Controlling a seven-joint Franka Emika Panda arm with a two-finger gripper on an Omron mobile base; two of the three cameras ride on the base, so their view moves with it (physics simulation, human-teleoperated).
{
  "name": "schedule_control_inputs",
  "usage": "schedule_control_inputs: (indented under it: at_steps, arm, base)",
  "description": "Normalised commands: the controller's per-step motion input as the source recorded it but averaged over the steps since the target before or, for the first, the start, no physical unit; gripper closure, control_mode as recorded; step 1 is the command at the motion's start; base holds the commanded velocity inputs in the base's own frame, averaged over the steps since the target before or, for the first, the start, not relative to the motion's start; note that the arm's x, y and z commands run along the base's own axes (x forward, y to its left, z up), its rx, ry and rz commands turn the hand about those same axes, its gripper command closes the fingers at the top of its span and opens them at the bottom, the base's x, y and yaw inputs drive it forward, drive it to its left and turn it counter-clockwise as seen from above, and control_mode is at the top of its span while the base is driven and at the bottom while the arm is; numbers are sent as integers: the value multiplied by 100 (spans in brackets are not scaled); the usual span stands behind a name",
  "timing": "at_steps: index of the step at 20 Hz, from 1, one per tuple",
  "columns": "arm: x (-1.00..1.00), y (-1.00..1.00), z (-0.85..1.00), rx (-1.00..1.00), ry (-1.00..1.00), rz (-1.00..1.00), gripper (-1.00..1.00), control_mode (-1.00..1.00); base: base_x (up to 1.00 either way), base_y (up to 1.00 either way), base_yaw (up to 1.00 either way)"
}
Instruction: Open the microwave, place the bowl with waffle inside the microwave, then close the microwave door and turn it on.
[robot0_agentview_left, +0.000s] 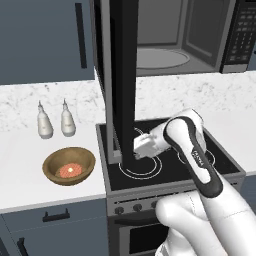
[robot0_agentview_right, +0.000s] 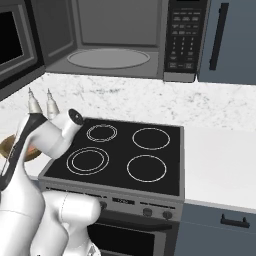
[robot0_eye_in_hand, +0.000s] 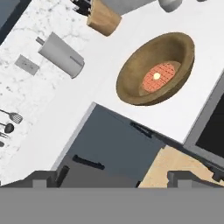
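The pincer (robot0_eye_in_hand: 112, 178) stands open and empty, its two dark fingertips (robot0_eye_in_hand: 43, 178) spread wide at the bottom of the hand view, which suits a reach for something as broad as a bowl rim. It hangs in the air, looking down past the cabinet fronts at the bowl with waffle (robot0_eye_in_hand: 156, 69), well apart from it as yet, so the next move is likely a descent toward the rim.

The bowl sits on the white bench (robot0_agentview_left: 30, 170) left of the stove (robot0_agentview_right: 125, 155), just in front of two white bottles (robot0_agentview_left: 55, 120), where an arm swinging left can get at it. The microwave door (robot0_agentview_left: 123, 75) is already swung out (seen edge-on in the left base view, it reads as a tall black slab), leaving the grey cavity of the microwave (robot0_agentview_right: 117, 37) and its glass turntable (robot0_agentview_right: 108, 58) clear to receive the bowl.

That same door hides the hand itself in the left base view; only the white wrist shows behind it. In the right base view the arm covers most of the bowl, leaving a brown sliver, and the door is cut off at the left edge. The button panel (robot0_agentview_right: 181, 35) is too small to read.
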Motion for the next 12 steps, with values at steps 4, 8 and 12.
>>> schedule_control_inputs:
  at_steps: [4, 8, 12]
  arm:
    - [55, 50, -56, -1, 16, -4, -100, -100]
    - [56, 53, -48, 0, 5, -17, -100, -100]
    - [62, 59, -42, -2, 13, -18, -100, -100]
  base:
    - [0, 0, 0]
    - [0, 0, 0]
    - [0, 0, 0]
